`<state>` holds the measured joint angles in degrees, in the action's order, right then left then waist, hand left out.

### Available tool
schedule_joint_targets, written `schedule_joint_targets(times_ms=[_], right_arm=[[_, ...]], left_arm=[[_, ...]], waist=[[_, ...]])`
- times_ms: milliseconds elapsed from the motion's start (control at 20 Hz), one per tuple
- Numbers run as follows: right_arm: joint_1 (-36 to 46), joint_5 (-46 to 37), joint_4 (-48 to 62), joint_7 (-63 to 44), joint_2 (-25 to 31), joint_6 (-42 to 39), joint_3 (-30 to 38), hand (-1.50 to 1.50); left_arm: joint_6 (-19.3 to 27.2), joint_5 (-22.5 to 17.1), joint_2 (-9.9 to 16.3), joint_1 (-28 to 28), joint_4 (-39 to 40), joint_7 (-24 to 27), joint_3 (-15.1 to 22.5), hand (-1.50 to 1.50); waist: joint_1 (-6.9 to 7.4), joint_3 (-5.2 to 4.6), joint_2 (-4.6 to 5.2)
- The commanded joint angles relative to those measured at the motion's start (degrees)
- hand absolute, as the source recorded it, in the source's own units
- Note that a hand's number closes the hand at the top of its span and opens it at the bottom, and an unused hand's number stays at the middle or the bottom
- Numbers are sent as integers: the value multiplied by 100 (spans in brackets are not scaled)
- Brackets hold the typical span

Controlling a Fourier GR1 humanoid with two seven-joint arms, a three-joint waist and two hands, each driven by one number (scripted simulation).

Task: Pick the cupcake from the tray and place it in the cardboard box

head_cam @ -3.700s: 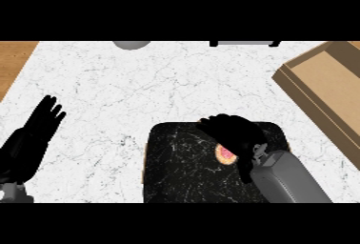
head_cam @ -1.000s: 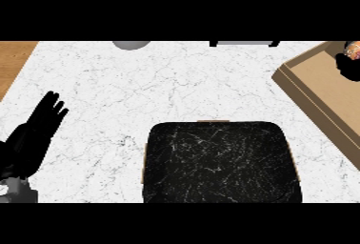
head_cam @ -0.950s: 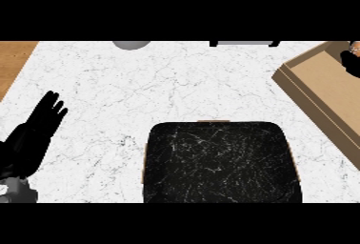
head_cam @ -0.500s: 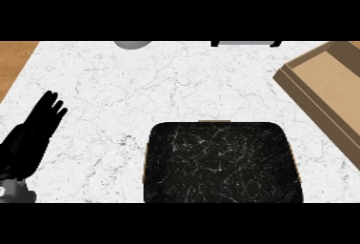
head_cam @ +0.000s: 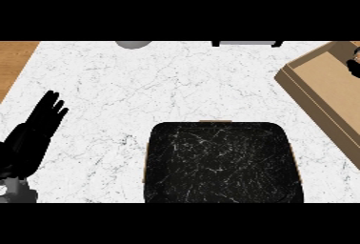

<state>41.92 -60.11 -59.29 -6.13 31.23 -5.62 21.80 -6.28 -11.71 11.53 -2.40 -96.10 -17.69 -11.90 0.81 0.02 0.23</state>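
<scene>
Resting at the left edge — left hand [head_cam: 34,133], fingers straight; right hand [head_cam: 354,68] barely showing over the cardboard box [head_cam: 325,93] — fingers impossible to tell; tray [head_cam: 222,162] lying bare.

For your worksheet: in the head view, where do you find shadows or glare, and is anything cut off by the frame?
Head view: flat, even light, no glare on the tray; no clear cast shadows; the cardboard box is cropped at the right edge, the left robot hand at the lower left.

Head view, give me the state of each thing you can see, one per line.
Black marble-patterned tray: flat on the counter, nothing on it.
Brown cardboard box: open at the top, cut off by the right edge.
Left hand: open, resting, fingers up.
Right hand: only a dark sliver over the box.
</scene>
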Motion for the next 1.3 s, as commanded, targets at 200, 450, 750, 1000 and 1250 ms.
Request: schedule_joint_targets(times_ms=[200,450,750,1000,1250], right_arm=[[80,151,1598,-273,58,-78,332,-150],[5,431,2428,964,264,314,365,-150],[-76,1529,1779,1301,-203,933,1267,-150],[166,2476,1730,1308,209,802,2171,-150],[-92,3050,2107,1599,588,716,2605,-150]], left_arm=[[63,131,-128,-126,165,93,120,0],[-116,-3,60,-238,288,107,-60,0],[90,167,-119,12,-45,0,89,0],[-50,73,-18,105,85,171,-74,0],[22,157,-114,-168,400,254,-8,0]], waist=[[10,1,14],[7,3,12],[-63,10,-29],[-87,5,-28],[-63,3,1]])
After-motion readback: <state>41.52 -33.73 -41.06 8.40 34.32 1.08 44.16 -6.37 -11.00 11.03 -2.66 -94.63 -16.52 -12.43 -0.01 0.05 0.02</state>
